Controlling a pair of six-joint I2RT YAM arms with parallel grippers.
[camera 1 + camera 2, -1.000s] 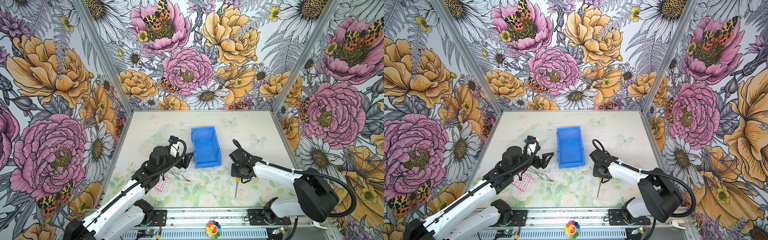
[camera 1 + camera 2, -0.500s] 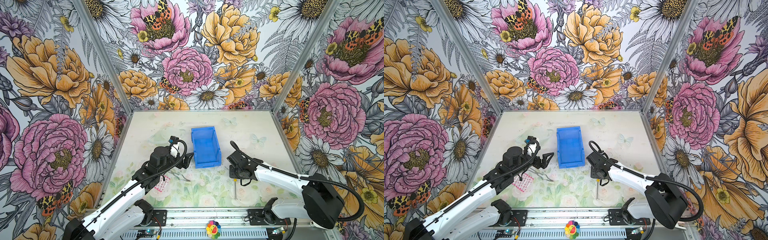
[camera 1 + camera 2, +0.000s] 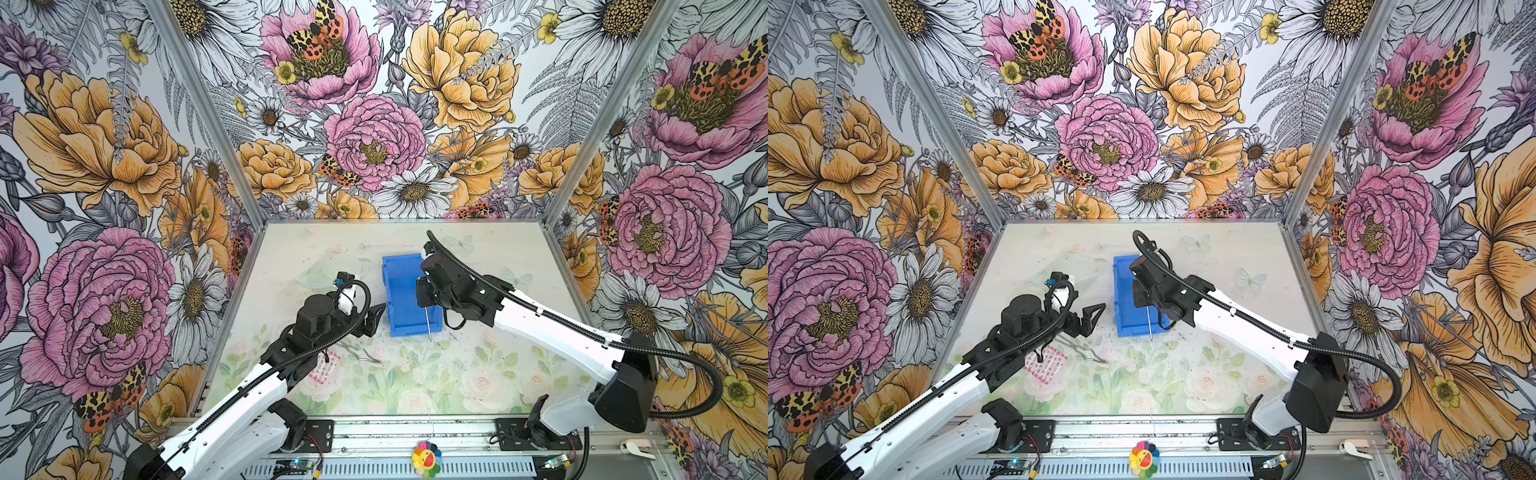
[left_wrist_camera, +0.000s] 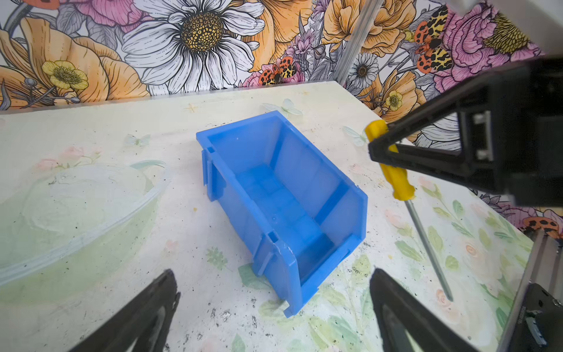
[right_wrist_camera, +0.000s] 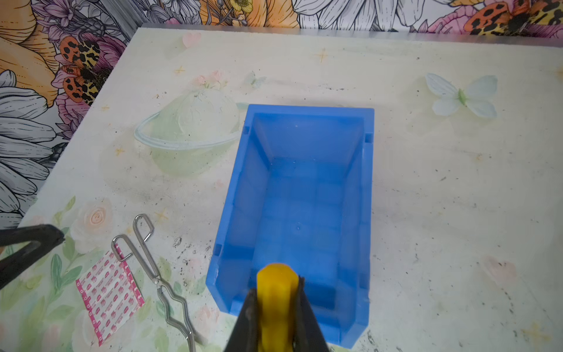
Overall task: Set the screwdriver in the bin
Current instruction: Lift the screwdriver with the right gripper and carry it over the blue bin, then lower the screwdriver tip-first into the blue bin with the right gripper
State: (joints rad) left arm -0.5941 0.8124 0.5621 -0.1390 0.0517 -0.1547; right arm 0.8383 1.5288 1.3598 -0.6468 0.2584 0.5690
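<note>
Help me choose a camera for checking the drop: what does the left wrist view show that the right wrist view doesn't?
Only the left wrist view: the whole screwdriver, its silver shaft hanging tilted, and the right pincer seen from the side, shut on the yellow handle.
Only the right wrist view: the tongs and a pink packet.
Both: the empty blue bin and the clamped yellow handle.
</note>
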